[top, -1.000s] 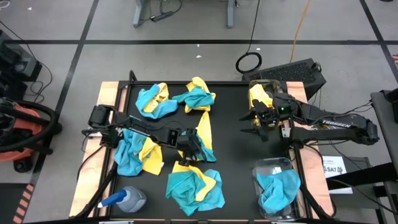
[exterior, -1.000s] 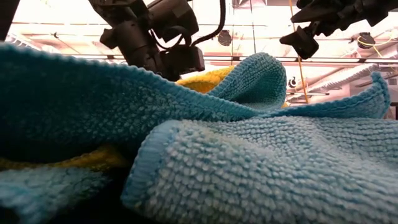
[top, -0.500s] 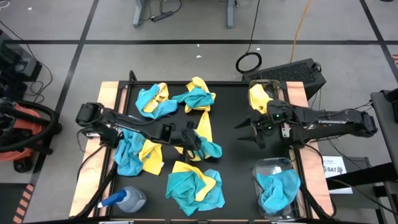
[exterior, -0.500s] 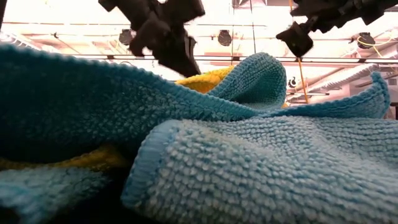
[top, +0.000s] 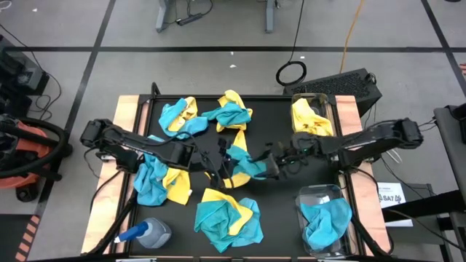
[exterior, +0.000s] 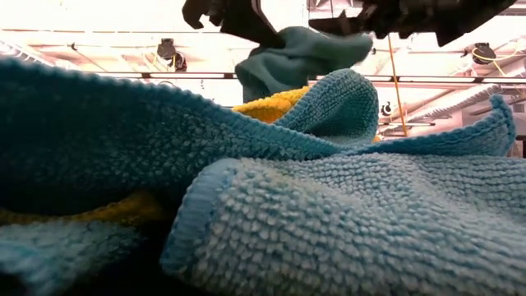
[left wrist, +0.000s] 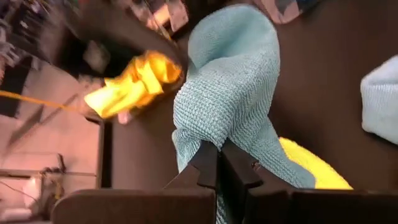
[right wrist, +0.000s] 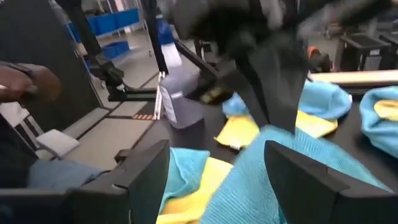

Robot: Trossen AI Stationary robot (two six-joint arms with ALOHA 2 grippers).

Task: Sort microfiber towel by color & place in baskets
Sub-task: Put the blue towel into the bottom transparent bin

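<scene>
Teal and yellow microfiber towels lie in heaps on the black table (top: 277,120). Over the middle, my left gripper (top: 220,164) is shut on one teal towel (top: 246,166), seen also in the left wrist view (left wrist: 230,93) and the low view (exterior: 296,53). A yellow towel (left wrist: 314,169) lies under it. My right gripper (top: 272,161) is open, with one finger on either side of the same teal towel (right wrist: 249,177). At the right edge stand two clear baskets: the far one (top: 321,95) holds yellow towels, the near one (top: 304,198) a teal one. My left gripper pinches a bunched fold of the teal towel (left wrist: 214,140) between its two fingers, which slant down from the table's left side. The towel is raised and droops away from the fingers. I cannot tell whether its lower end still rests on the yellow towel. My right gripper: I cannot tell whether its fingers touch the towel.
Mixed teal and yellow heaps lie at the far left (top: 182,118), far middle (top: 231,113), left (top: 160,178) and near middle (top: 227,218). A blue-capped spray bottle (top: 145,234) lies at the near left corner. In the low view, a heap of towels (exterior: 329,222) fills the foreground.
My left gripper has shut on the teal towel in the middle and risen, pulling it up off the yellow towel. My right gripper has left the far right basket and moved toward the table's middle, up to the lifted towel. It has stayed open.
</scene>
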